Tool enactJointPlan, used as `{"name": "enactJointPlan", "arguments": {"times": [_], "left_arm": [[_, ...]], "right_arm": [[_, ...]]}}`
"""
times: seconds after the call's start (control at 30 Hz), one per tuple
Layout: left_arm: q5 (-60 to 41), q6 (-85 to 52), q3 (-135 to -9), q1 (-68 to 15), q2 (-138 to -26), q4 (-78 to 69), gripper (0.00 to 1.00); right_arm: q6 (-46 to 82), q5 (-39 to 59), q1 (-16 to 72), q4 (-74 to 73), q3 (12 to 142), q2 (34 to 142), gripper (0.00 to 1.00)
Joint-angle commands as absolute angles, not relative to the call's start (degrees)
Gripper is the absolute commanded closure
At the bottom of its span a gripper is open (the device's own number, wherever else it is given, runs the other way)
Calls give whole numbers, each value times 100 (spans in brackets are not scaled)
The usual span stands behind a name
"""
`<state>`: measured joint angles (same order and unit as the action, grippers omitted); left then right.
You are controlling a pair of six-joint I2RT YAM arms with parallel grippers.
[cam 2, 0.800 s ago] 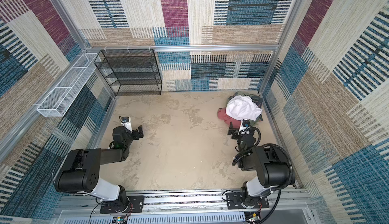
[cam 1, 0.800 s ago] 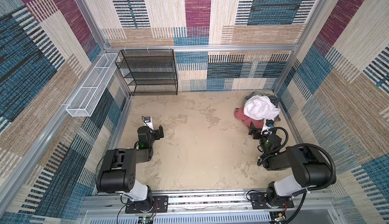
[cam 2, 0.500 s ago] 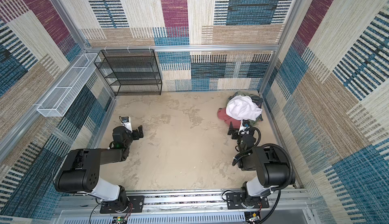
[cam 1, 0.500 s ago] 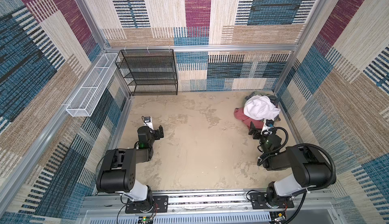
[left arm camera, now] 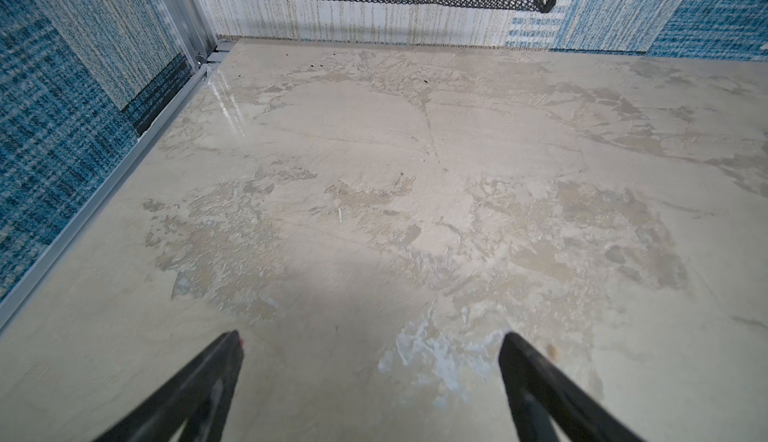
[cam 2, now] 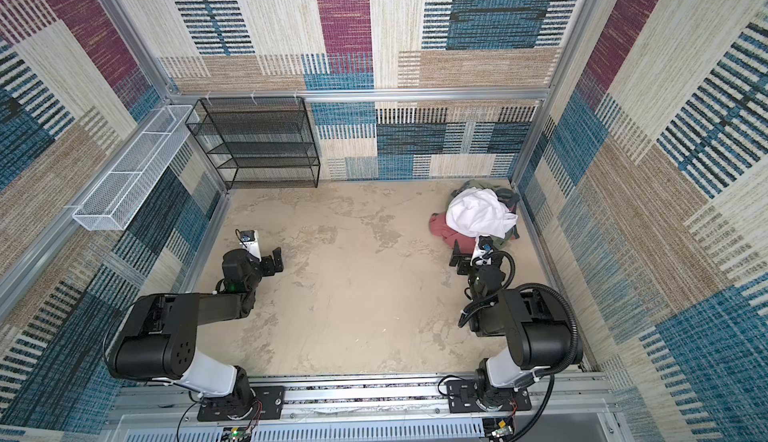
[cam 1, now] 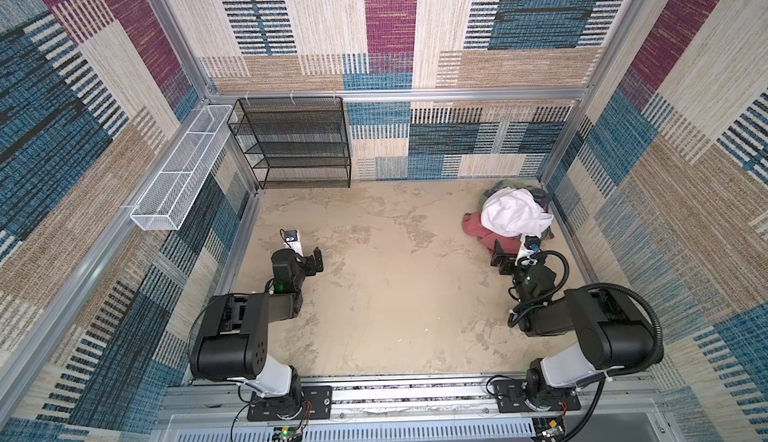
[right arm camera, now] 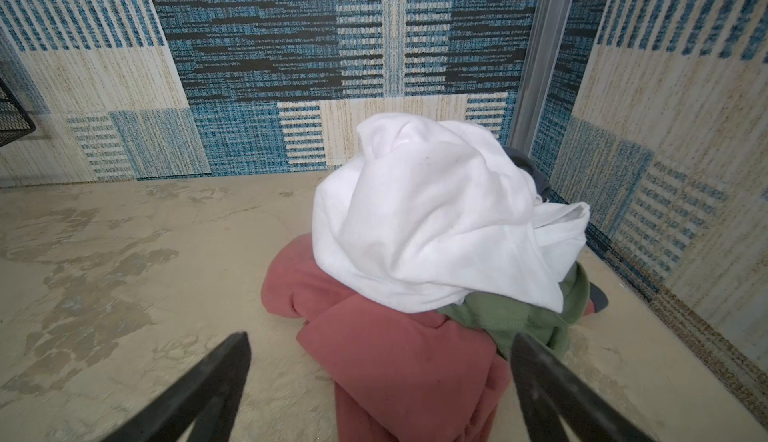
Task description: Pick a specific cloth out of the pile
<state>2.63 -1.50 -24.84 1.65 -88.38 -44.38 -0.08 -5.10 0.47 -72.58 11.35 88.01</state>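
Pile (cam 1: 513, 211), far right corner: three main colours.
Cloth (right arm camera: 395, 357): salmon-red, plain on visible folds.
White garment (right arm camera: 432, 220): on top, unpatterned.
Olive green garment (right arm camera: 511, 315): plain, showing under white one.
Dark grey fabric (right arm camera: 532, 170): sliver at far side of pile.
Floor (cam 1: 374, 294): beige, mottled with darker tan patches.
Walls (cam 1: 390, 16): patchwork of teal-blue, cream, tan and magenta blocks, many striped.
Shelf rack (cam 1: 299, 145), far left: black mesh.
Basket (cam 1: 178, 178), left wall: white wire.
Left arm (cam 1: 232, 336) and right arm (cam 1: 602, 336): black, white base links.
Left gripper (left arm camera: 370, 335) and right gripper (right arm camera: 379, 336): black fingers.
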Motion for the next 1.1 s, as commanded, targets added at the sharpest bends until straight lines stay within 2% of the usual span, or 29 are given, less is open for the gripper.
{"name": "enactJointPlan", "arguments": {"times": [0.0, 0.3, 0.47, 0.6, 0.7, 0.9, 1.07], "left_arm": [[237, -52, -2496, 164, -8833, -4597, 1], [232, -47, -2492, 165, -8833, -4604, 1], [219, -36, -2461, 163, -8805, -4641, 1], [390, -74, -2600, 127, -8154, -3867, 8], [507, 8, -2578, -8, -7518, -3381, 20], [533, -690, -3133, -406, -6547, -1764, 30], [670, -1335, -3753, -888, -6390, -397, 32]], "right_arm": [[-28, -496, 58, -7409, 1182, 8807, 0], [-23, -491, 46, -7400, 1186, 8805, 0], [-59, -483, 53, -7376, 1186, 8746, 16], [30, -1044, 168, -5788, 1778, 8152, 24], [26, -1535, 495, -4969, 2093, 7685, 26], [258, -1262, 1231, -2835, 3297, 7223, 27], [802, -605, 1447, -1458, 4269, 7614, 28]]}}
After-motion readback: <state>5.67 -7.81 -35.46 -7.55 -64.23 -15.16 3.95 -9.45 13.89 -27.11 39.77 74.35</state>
